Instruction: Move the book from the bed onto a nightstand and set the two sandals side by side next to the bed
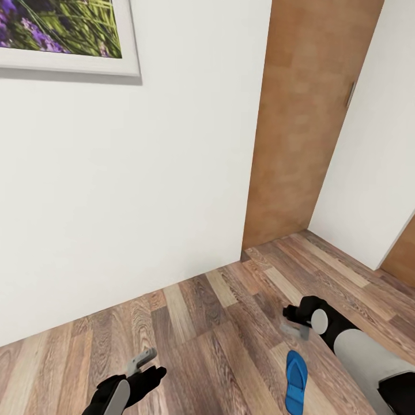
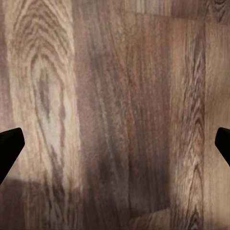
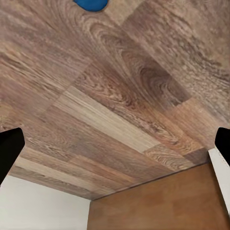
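One bright blue sandal (image 1: 296,382) lies flat on the wood-plank floor (image 1: 219,323), low in the head view and right of centre. Its tip (image 3: 91,4) also peeks in at the edge of the right wrist view. My right gripper (image 1: 294,329) hovers just beyond the sandal's far end, open and holding nothing (image 3: 115,148). My left gripper (image 1: 142,360) hangs over bare floor well to the left of the sandal, also open with nothing in it (image 2: 115,143). The book, the bed and the nightstand are out of view.
A white wall (image 1: 144,173) stands close ahead, with a framed lavender picture (image 1: 63,34) high on it. A light brown wooden door (image 1: 311,115) sits in the corner to the right, then another white wall (image 1: 377,161).
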Available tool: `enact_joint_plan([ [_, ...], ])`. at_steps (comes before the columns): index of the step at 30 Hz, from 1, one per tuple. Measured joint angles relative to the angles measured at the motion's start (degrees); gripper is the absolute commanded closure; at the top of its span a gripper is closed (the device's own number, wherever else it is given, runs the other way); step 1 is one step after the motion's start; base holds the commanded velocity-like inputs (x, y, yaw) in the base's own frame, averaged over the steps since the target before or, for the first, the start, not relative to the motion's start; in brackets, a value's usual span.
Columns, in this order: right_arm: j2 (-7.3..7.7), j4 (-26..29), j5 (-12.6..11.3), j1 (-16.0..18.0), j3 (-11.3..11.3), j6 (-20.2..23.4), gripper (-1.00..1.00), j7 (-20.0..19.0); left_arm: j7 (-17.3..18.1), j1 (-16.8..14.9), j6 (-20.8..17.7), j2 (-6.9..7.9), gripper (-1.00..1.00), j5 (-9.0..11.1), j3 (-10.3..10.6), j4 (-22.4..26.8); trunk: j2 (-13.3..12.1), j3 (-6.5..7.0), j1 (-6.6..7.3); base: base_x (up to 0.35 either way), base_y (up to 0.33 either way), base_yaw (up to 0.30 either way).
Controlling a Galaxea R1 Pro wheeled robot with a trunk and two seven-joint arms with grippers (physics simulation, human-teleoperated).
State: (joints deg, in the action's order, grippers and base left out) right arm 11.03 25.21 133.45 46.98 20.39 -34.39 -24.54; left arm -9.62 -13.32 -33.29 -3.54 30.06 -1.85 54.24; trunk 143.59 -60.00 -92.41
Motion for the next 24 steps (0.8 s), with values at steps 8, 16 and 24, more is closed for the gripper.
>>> enact_joint_plan([
  [8, -0.2, -2.71, 0.4, -0.05, 0.28, -1.37, -1.0, -0.48, -0.15, 0.0, -0.11, -0.07, -1.0, -0.04, 0.21, 0.19, 0.0, 0.0, 0.0, 0.036, -0.092, 0.0],
  [16, 0.1, -3.4, 0.69, 0.1, 0.18, -4.32, -1.0, -0.56, -0.14, 1.53, -3.94, -0.06, -1.0, 0.56, 0.38, 7.44, 0.04, -0.66, -0.08, 0.009, -0.019, 0.0],
  [24, 0.51, -3.71, 0.72, 2.1, 0.1, -5.81, -1.0, -0.5, -2.1, 2.86, -6.89, -0.6, -1.0, 0.28, 0.45, 12.46, 0.14, -2.43, -0.29, 0.001, -0.003, 0.0],
])
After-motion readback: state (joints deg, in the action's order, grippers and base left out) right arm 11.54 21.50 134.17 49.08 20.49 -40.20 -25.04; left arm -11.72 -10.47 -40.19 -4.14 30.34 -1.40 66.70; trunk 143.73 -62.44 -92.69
